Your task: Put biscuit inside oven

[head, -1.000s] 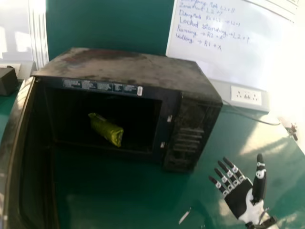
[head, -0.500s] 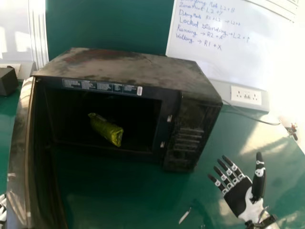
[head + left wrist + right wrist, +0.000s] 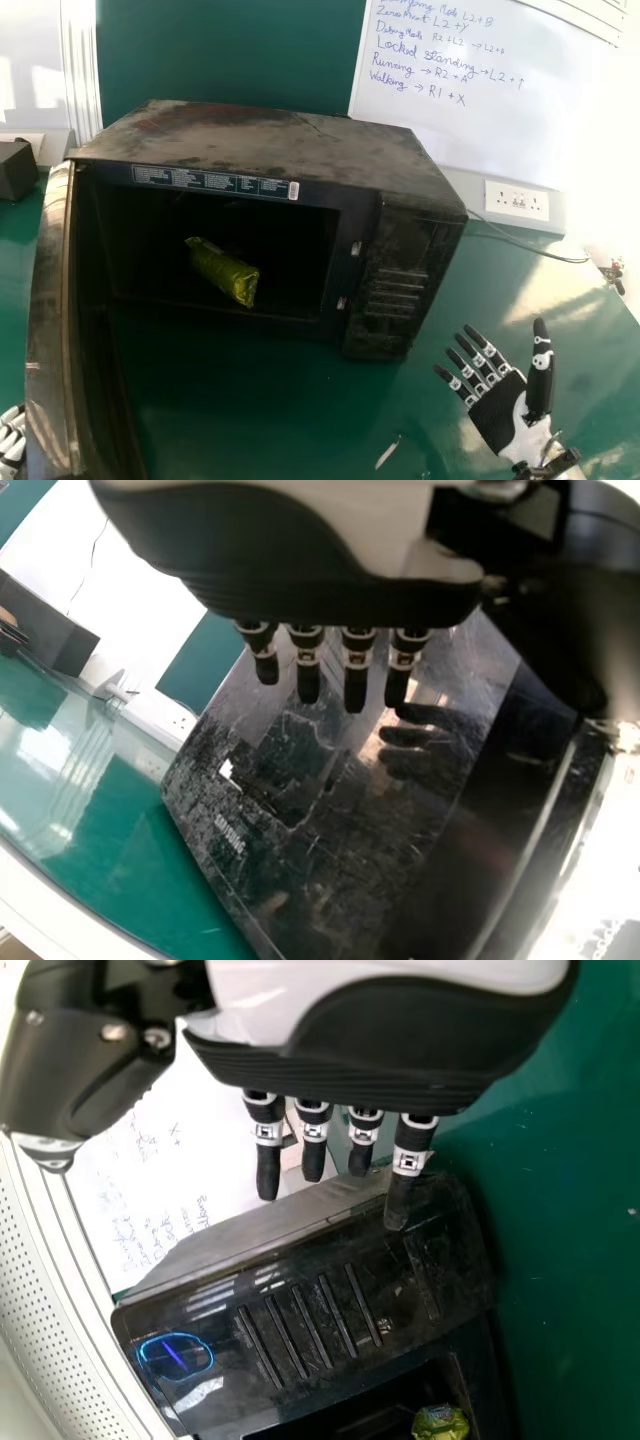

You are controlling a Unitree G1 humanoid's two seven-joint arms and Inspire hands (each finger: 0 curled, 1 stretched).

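Biscuit packet (image 3: 225, 272) placed inside oven (image 3: 280, 140), door (image 3: 50, 330) open. Left hand (image 3: 300, 595) released, fingers straight, near door's outer face; right hand (image 3: 497, 412) also released. Door best pushed slowly near free edge with flat fingers until latched, right hand held outside swing.

My left hand (image 3: 12, 440) has come in at the near left, outside the oven door (image 3: 48, 330), which now stands swung farther right, while my right hand (image 3: 496, 412) has drifted slightly left.
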